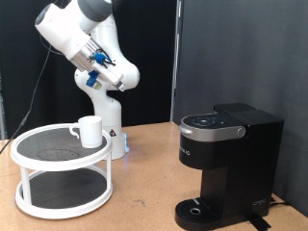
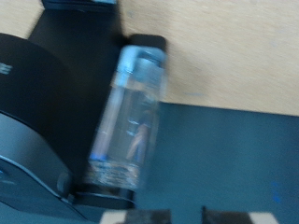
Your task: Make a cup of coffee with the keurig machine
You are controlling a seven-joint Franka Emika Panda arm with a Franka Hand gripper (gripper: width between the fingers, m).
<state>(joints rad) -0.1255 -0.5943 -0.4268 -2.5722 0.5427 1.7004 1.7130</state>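
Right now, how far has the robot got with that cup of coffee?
Barely begun, it seems. The cup sits on the white two-tier rack, not under the keurig machine, whose lid is shut and drip base bare. Whether the gripper is open or shut isn't clearly visible; the arm is raised, so nothing appears in hand.

Exterior view: white arm (image 1: 82, 43) folded up high at the view's upper left, whether the gripper is open or shut not clearly visible. The cup (image 1: 89, 131) sits upright on the top tier of a white 2-tier round rack (image 1: 60, 173) at the view's left, near its right edge, handle facing left. The keurig machine (image 1: 229, 164) stands on the wooden table (image 1: 144, 197) at the view's right, lid closed, well apart from the rack.
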